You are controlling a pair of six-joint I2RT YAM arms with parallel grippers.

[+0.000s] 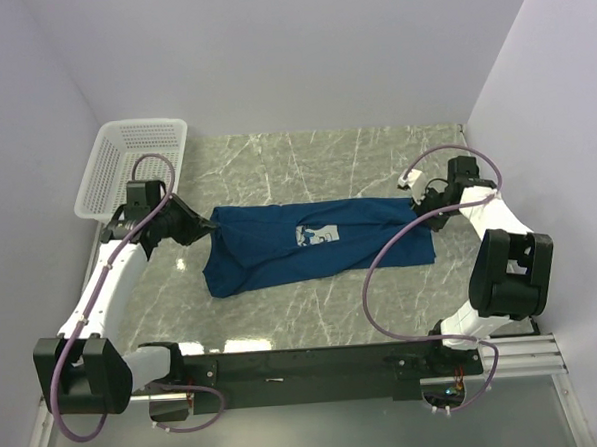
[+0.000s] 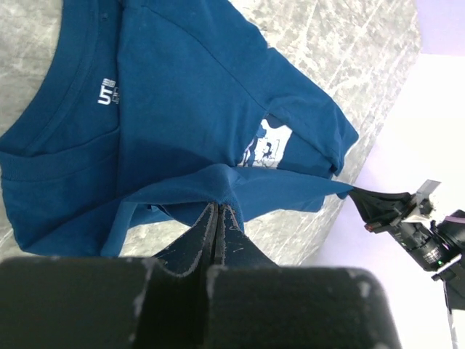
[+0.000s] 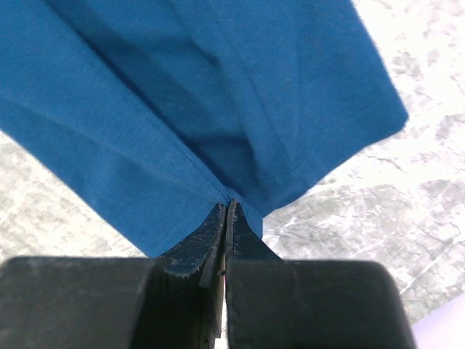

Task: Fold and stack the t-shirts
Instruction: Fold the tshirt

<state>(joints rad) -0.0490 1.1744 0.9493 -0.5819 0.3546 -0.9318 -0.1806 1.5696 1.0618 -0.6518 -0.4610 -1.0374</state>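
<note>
Left of the stretched t-shirt point(image 1: 280, 254), a white mesh basket point(image 1: 96, 184)

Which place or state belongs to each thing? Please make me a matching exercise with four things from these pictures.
Things:
1. t-shirt
2. basket
3. left hand
4. right hand

Places or states:
A. at the far left corner of the table
B. shut on the cloth at the end with the neck label
C. spread across the middle of the table
D. shut on the cloth at the end away from the neck label

Pairs: 1-C, 2-A, 3-B, 4-D
</note>
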